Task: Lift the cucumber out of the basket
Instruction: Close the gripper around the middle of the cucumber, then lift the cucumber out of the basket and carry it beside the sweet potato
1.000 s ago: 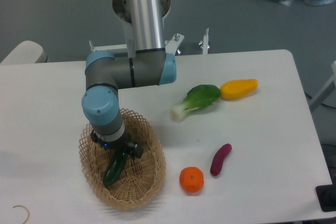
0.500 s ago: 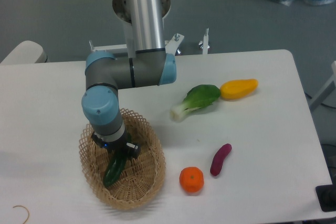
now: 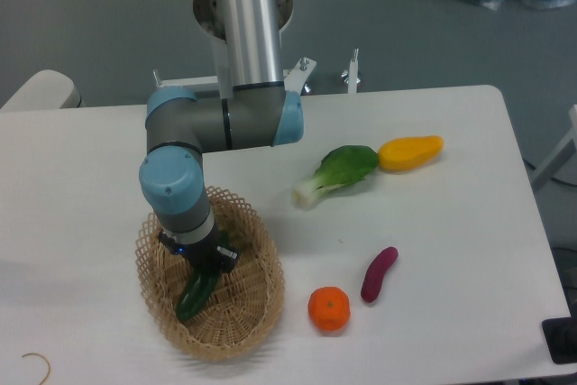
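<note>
Reaching into the basket [image 3: 257, 317], we have the pincer [image 3: 207, 263] down over the cucumber's [image 3: 194, 296] upper end, grip can't be judged, cucumber not lifted yet.

A dark green, glossy cucumber [image 3: 196, 292] is seen lying slanted inside the basket [image 3: 242, 324], its upper end hidden beneath the arm. The basket, oval, shallow, of tan woven wicker, is set near the table's front left.
</note>
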`<control>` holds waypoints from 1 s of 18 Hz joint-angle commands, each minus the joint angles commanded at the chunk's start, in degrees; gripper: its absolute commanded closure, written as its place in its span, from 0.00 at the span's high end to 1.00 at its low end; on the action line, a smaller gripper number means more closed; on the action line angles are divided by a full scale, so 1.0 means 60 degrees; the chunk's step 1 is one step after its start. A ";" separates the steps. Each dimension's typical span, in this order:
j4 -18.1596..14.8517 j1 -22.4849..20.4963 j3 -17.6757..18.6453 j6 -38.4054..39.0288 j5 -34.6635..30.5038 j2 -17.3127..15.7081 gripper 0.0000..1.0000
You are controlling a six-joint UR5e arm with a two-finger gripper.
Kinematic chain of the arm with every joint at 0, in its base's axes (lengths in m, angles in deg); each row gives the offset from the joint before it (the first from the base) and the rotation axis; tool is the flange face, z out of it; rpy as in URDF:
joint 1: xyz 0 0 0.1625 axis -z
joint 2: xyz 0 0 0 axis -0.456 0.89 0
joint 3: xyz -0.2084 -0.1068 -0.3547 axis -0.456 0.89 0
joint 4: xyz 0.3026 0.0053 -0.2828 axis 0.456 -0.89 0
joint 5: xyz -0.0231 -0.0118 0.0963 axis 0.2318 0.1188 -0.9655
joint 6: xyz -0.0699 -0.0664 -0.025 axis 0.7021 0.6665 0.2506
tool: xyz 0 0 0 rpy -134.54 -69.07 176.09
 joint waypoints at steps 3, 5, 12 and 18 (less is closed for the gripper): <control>-0.0015 0.0000 0.0000 0.0000 -0.0015 -0.0015 0.48; -0.0015 -0.0029 0.0000 0.0000 -0.0015 -0.0029 0.47; -0.0044 -0.0059 -0.0249 -0.0015 -0.0029 -0.0190 0.43; -0.0205 -0.0234 -0.0805 -0.0539 -0.0029 -0.0497 0.43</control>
